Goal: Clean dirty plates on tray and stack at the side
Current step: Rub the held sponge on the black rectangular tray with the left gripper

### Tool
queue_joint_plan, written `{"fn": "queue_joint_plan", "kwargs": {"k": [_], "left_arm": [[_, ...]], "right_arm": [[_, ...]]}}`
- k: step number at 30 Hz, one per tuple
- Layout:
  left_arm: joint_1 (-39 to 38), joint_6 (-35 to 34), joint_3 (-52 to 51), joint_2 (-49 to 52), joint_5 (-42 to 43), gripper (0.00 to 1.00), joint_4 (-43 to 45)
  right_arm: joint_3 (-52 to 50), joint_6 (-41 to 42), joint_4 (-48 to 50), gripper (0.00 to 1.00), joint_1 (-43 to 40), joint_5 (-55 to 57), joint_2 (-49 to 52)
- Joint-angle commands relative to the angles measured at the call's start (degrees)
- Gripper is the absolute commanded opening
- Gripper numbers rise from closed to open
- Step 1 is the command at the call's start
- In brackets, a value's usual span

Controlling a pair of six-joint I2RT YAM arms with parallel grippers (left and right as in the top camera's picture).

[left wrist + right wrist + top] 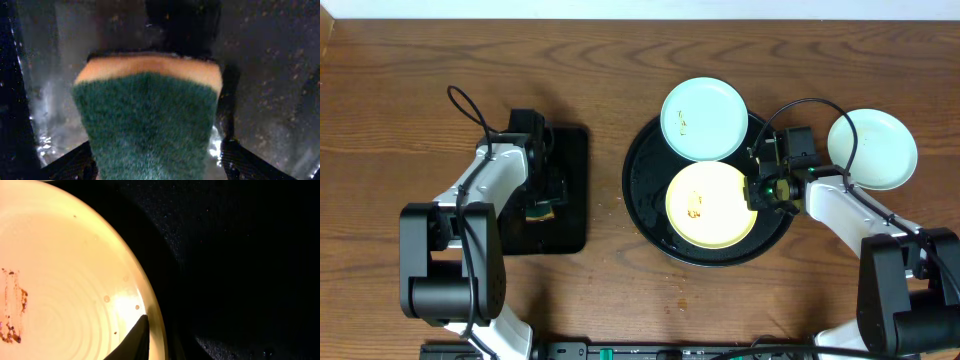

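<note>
Yellow plate (710,205): in the round tray (645,200), brown smear on it.
Blue plate (703,119): tray's 12 o'clock, overlapping its rim.
Pale plate (873,148): off-tray, 2 o'clock.
My right gripper (757,190): yellow plate's 3 o'clock edge; I cannot tell its grip.
My left gripper (542,205): closing on sponge (145,125), over rectangular tray (570,160).
Surface: wooden table (400,100).

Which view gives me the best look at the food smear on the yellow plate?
Right wrist: the smear on the yellow plate sits close and sharp. Overhead shows only a small orange speck. Left wrist shows just the sponge.
</note>
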Motion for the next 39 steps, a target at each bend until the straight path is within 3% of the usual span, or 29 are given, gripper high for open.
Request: {"fn": "queue_joint_plan", "kwargs": {"k": [1,4,7,9,11,16,20,23,30,39], "left_arm": [[0.2,-0.7,-1.6,1.0,-0.9,0.75,1.6],[0.2,-0.7,-4.0,1.1,-2.2,0.70,4.6],[0.3,-0.7,-5.4,1.1,-2.6,0.56,6.7],[0.2,-0.5,-5.4,1.0,-2.6,0.36,7.3],[0.3,0.5,-4.3,0.8,-2.4,0.08,6.6],[0.2,0.4,-0.5,-2.9,-1.8,0.08,1.2],[0.2,0.4,-0.4,-9.6,-1.8,0.07,0.5],[0.1,0.5,-0.7,-14.9,-1.9,0.07,0.7],[0.1,2.2,-0.9,-22.2,-2.0,0.08,2.0],[0.1,2.0,-0.9,-22.4,-1.9,0.07,1.2]], "right_arm": [[0.0,0.2,-0.1,0.15,0.6,0.8,0.7],[0.0,0.2,-0.1,0.16,0.6,0.8,0.7],[0.0,0.2,-0.1,0.17,0.6,0.8,0.7],[0.0,0.2,0.0,0.20,0.6,0.8,0.7],[0.0,0.2,0.1,0.23,0.6,0.8,0.7],[0.0,0.2,0.1,0.26,0.6,0.8,0.7],[0.0,0.2,-0.2,0.48,0.6,0.8,0.7],[0.0,0.2,-0.3,0.58,0.6,0.8,0.7],[0.0,0.1,-0.3,0.63,0.6,0.8,0.7],[0.0,-0.3,-0.2,0.65,0.6,0.9,0.7]]}}
